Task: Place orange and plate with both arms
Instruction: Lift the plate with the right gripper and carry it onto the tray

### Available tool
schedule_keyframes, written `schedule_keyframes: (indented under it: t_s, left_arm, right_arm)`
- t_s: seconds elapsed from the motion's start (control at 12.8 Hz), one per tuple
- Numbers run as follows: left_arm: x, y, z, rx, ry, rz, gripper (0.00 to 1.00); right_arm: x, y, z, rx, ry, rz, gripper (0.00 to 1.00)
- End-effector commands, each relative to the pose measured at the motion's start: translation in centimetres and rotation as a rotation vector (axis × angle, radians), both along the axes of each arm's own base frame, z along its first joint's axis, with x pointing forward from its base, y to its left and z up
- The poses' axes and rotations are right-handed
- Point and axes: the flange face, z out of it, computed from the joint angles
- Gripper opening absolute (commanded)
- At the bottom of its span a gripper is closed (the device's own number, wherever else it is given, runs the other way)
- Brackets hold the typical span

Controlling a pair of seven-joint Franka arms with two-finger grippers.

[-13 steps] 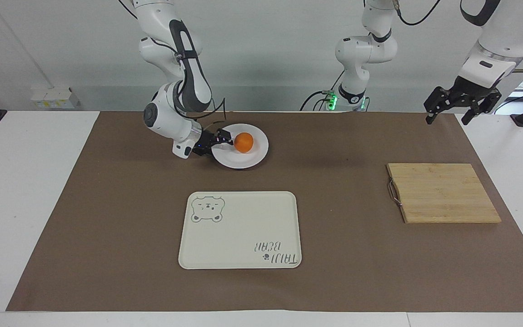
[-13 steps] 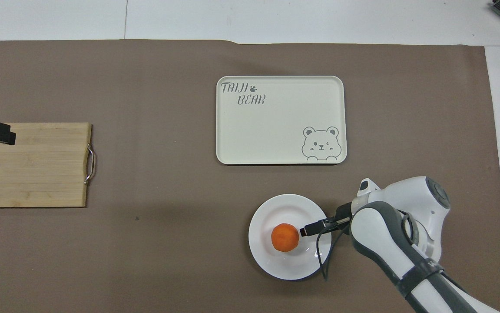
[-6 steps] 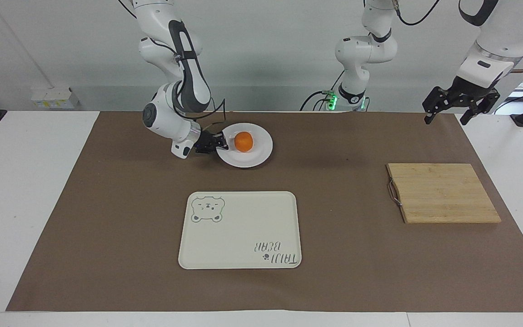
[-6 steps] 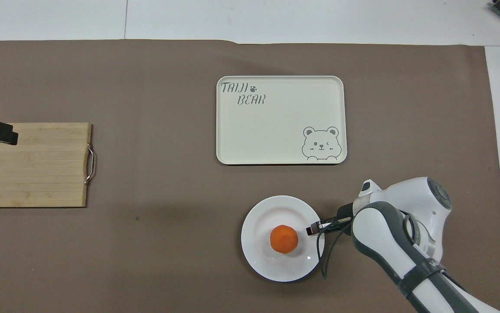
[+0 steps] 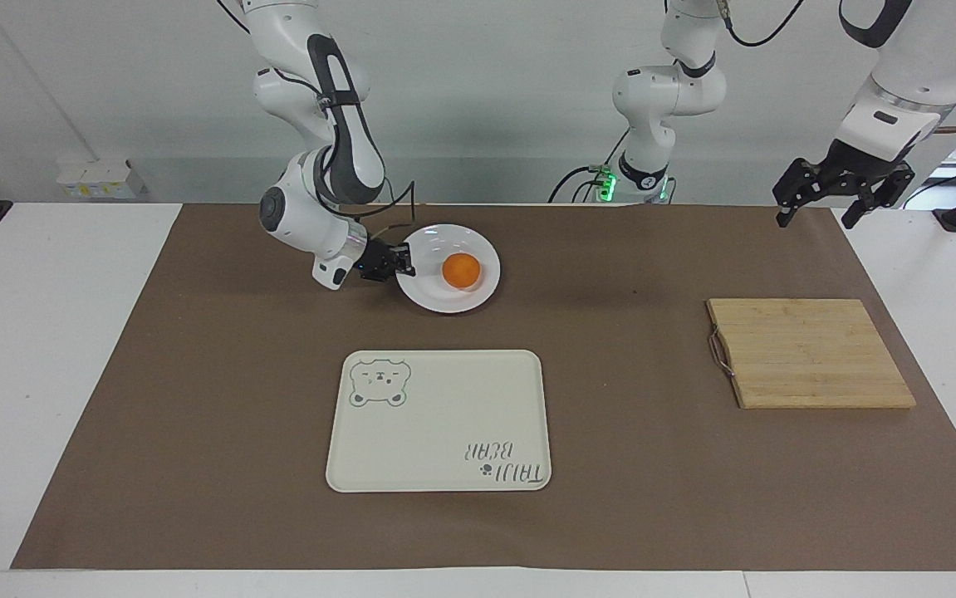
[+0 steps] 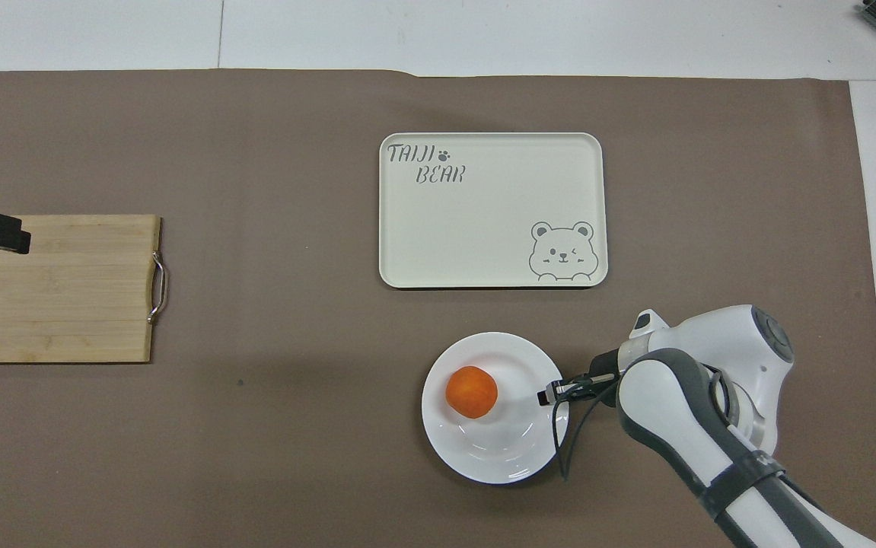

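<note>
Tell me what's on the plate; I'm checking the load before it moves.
Only the orange sits on the plate. The right gripper pinches the rim, covering that bit.

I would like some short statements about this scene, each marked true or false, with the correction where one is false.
1. The orange lies on the plate. True.
2. The right tool is shut on the plate's rim. True.
3. The plate stands on the tray. False: it is off the tray, nearer to the robots.
4. The left tool holds the cutting board. False: it hangs open above the table, holding nothing.
5. The tray carries a bear drawing. True.
</note>
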Motion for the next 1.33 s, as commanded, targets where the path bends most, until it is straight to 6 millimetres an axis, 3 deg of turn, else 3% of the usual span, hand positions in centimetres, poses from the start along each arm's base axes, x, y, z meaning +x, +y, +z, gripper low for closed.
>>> schedule_keyframes:
  t_s: [0.0, 0.31, 0.7, 0.94, 1.25]
  left_arm:
    - [-0.1, 0.2, 0.1, -0.013, -0.011, 0.012, 1.00]
    - [-0.1, 0.3, 0.1, -0.013, -0.011, 0.013, 1.00]
    - [-0.1, 0.2, 0.1, -0.013, -0.011, 0.012, 1.00]
    - [-0.1, 0.2, 0.1, -0.013, -0.011, 0.010, 1.00]
    - [-0.1, 0.2, 0.1, -0.013, -0.011, 0.012, 1.00]
  right_arm:
    - [3.0, 0.9, 2.2, 0.033, -0.042, -0.023, 0.00]
    - [6.1, 1.1, 6.5, 0.083, -0.095, -0.006, 0.00]
    - [12.4, -0.8, 10.0, 0.201, -0.099, -0.091, 0.00]
    - [14.9, -2.3, 11.2, 0.228, -0.108, -0.175, 0.00]
    - [19.8, -2.8, 9.3, 0.323, -0.100, -0.288, 0.00]
